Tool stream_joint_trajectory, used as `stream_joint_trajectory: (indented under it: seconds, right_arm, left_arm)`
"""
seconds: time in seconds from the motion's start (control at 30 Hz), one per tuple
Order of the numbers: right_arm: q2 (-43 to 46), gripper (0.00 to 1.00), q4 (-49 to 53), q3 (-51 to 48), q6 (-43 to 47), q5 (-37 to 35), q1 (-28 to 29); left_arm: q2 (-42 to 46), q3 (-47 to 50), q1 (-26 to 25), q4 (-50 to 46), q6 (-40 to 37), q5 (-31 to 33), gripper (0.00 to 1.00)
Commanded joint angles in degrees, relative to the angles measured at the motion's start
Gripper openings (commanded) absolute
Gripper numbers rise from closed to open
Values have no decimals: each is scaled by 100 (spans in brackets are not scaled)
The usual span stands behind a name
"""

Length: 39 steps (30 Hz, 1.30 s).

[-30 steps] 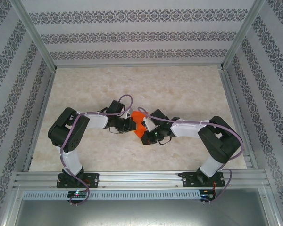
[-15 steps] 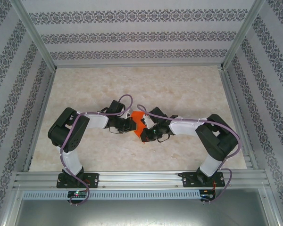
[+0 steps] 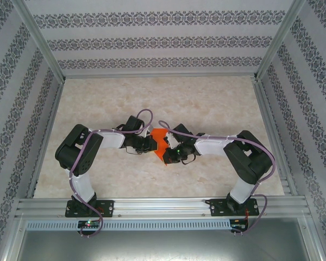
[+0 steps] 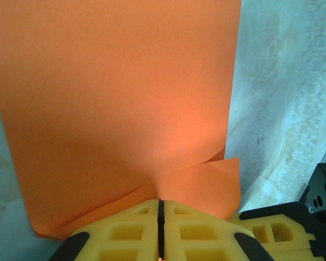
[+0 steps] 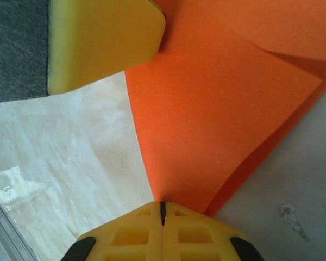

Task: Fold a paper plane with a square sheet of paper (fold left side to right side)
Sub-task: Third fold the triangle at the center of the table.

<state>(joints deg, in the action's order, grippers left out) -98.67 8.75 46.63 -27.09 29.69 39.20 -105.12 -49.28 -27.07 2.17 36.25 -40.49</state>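
Left wrist | left pincer [image 4: 159, 204] clamped on orange paper [image 4: 119, 103], spreading ahead | right pincer [image 5: 163, 206] clamped on same paper

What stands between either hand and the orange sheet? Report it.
Nothing visible does. The left hand and the right hand are each shut directly on an edge of the square sheet of paper.
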Motion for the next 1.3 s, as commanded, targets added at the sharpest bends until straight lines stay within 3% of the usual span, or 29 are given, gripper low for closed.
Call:
stream_joint_trajectory:
  seconds: [0.0,0.17,0.43,0.77,1.07,1.27]
  right_arm:
    - [-217,0,486,-143,36,-295,-62]
    - [-309,0,600,-199,60,-306,-110]
    - [-451,0,690,-145,88,-304,-117]
    - [-458,0,809,-99,163,-361,-120]
    - [-442,0,838,-84,178,-368,-106]
    - [-451,0,1017,-56,245,-477,-107]
  left_arm:
    - [-128,-29,-107,-287,-188,410,13]
    - [437,22,-108,-254,-186,565,18]
    - [1184,567,-321,181,-48,458,13]
    - [791,661,-772,933,244,335,12]
    - [372,574,-853,944,275,474,10]
    - [295,475,-853,380,92,1022,8]
